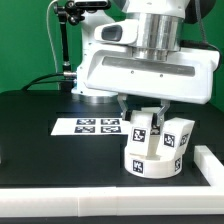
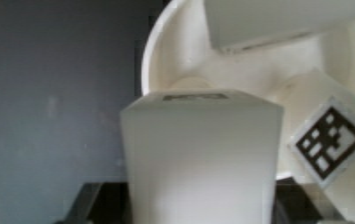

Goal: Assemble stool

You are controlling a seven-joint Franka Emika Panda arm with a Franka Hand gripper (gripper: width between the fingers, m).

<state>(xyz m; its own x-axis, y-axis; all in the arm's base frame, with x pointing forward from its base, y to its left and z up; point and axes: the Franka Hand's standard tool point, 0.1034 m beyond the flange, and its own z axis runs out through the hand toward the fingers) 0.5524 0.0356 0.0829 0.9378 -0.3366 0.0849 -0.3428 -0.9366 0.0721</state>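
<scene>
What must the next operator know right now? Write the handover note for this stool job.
Gripper: closed on a leg, held upright on the seat.
Parts: the seat stands on the black table beside the marker board. A second leg and a third leg are already at the seat.
Done: apparently two legs are placed, though their fit cannot be seen.
Left: seat the held leg, release, and check all three.

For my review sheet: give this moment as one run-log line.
gripper: shut on leg | leg: held on seat | seat: on table, beside rail | marker board: flat
</scene>
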